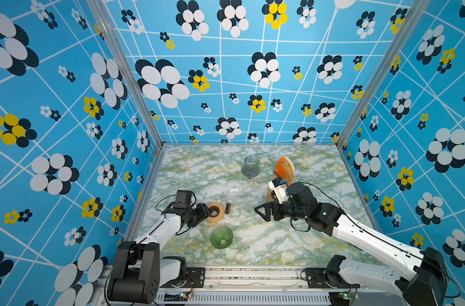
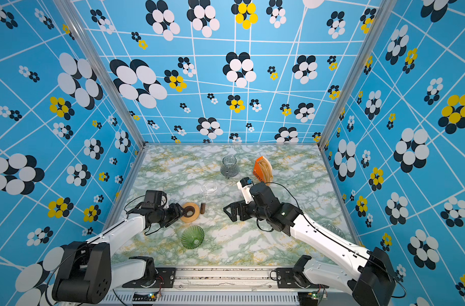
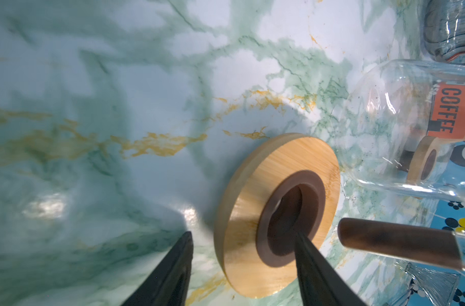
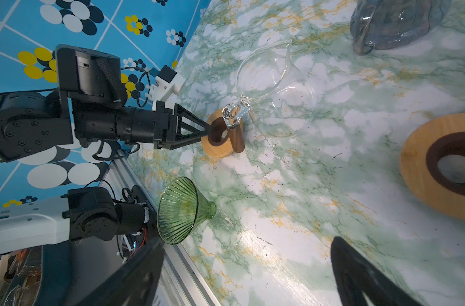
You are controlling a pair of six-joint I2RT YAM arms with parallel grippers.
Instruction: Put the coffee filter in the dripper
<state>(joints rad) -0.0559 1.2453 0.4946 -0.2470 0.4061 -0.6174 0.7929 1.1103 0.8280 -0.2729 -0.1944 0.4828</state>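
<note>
The dripper (image 1: pixel 221 237) (image 2: pixel 192 236) (image 4: pixel 181 209) is a green ribbed glass cone standing on its narrow end near the table's front. Tan coffee filters (image 1: pixel 288 165) (image 2: pixel 267 167) stand in an orange "COFFEE" box (image 3: pixel 454 111) at the back right. My left gripper (image 1: pixel 208 212) (image 3: pixel 243 234) is open over a wooden ring (image 1: pixel 215 212) (image 3: pixel 276 212). One finger is in the ring's brown hole and the other is outside its rim, apart from it. My right gripper (image 1: pixel 260 213) (image 4: pixel 248 242) hovers open and empty above mid-table, away from the filters.
A clear glass carafe (image 1: pixel 233 188) with a wooden handle (image 3: pixel 398 243) stands just beyond the ring. A grey glass jug (image 1: pixel 249 165) is at the back. A second wooden ring (image 4: pixel 443 167) lies by the right arm. A ribbed clear glass piece (image 2: pixel 332 230) sits at the right edge.
</note>
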